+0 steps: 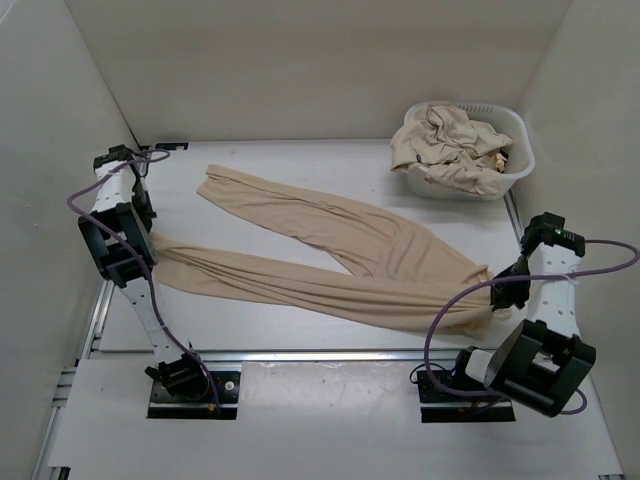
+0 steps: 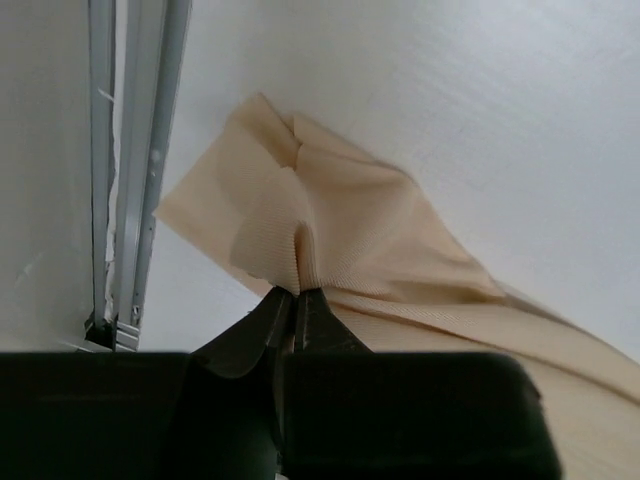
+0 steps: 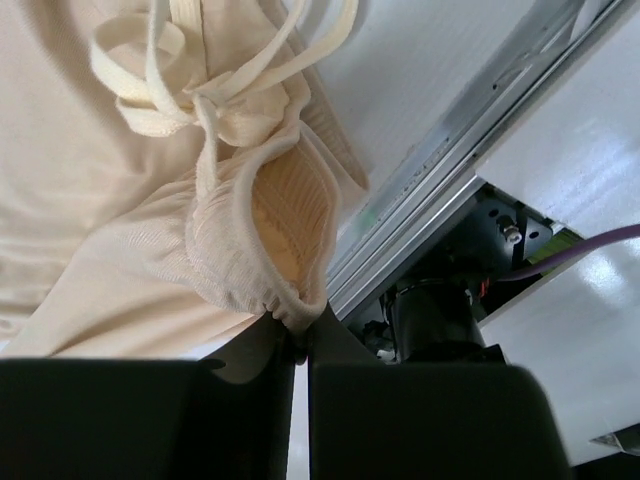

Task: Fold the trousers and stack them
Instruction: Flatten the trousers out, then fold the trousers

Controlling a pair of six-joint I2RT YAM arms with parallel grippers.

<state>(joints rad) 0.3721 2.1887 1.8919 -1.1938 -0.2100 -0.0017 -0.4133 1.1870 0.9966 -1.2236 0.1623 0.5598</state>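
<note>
1. trousers (image 1: pixel 330 262): one beige-tan pair lies spread across the white surface (image 1: pixel 300 160), its two long legs fanning out from the waist end. the landmark for all places below is the white laundry basket (image 1: pixel 515 165) in the far right corner of the surface.
2. waist end: it lies on the near side of the basket, by the right edge of the surface. in the right wrist view the gathered elastic waistband (image 3: pixel 275 250) and a knotted pale drawstring (image 3: pixel 190 85) are seen.
3. legs: one leg runs from the waist to the far left, its cuff well apart from the basket on the same far side. the other leg runs to the left edge, farther from the basket still.
4. left hand (image 2: pixel 295 300): its fingers are pinched tight on the cuff of the nearer leg, with the fabric bunched and creased above the tips, at the edge of the surface opposite the basket beside a metal rail (image 2: pixel 135 170).
5. right hand (image 3: pixel 300 330): its fingers are closed on the edge of the waistband, near the basket's side of the surface.
6. basket contents: more crumpled beige garments (image 1: pixel 445 145) fill the basket and rise above its rim.
</note>
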